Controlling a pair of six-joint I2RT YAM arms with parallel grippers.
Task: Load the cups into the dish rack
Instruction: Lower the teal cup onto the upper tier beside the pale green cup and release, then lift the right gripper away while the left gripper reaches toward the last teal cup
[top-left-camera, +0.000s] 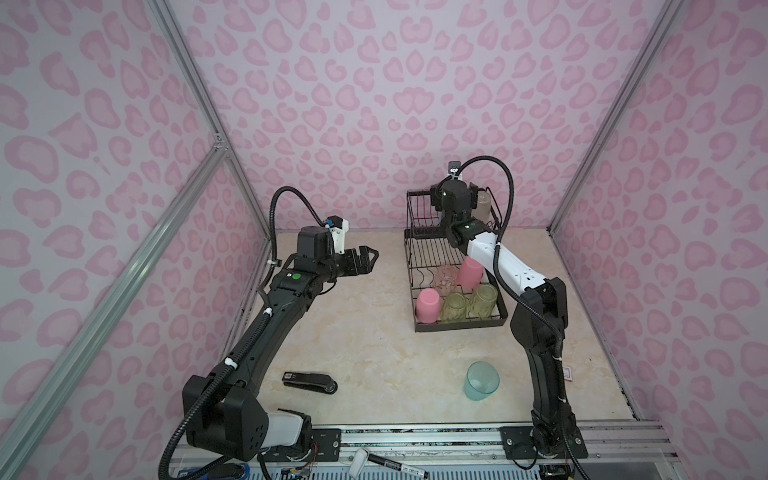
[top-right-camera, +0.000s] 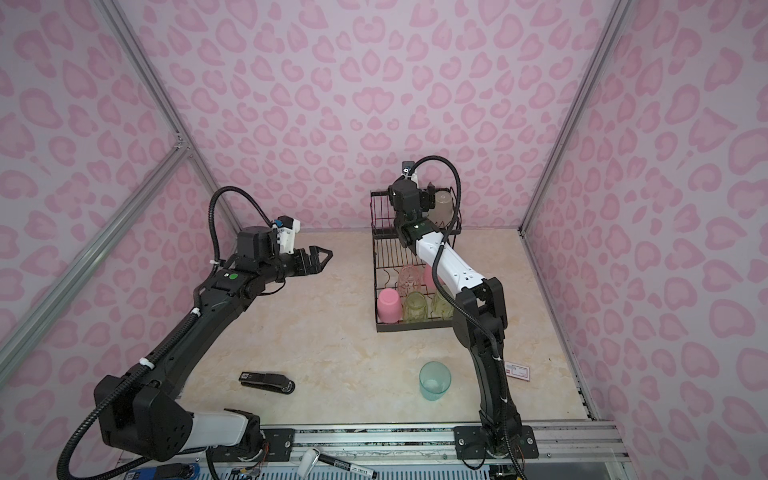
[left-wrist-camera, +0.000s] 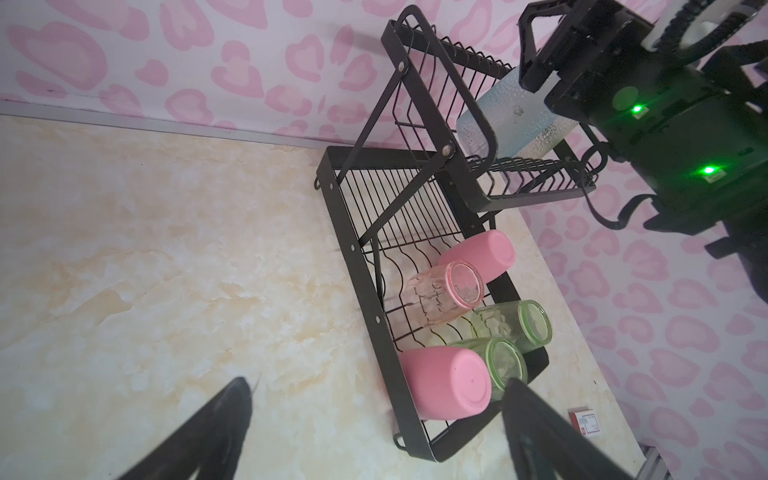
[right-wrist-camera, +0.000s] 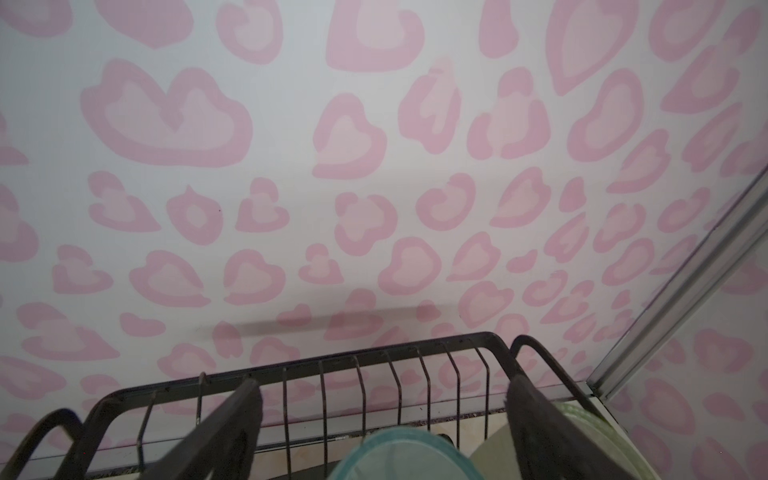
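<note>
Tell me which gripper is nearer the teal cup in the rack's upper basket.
Right. The right gripper sits open over the teal cup; the left gripper hovers open above the table, left of the dish rack.

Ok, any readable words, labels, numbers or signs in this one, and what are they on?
No text can be read in any view.
White label on the black desk stapler: code-like pattern, too small to read.
Print on the black marker pen with white cap: too small.
Small red-and-white card: blurred.
</note>
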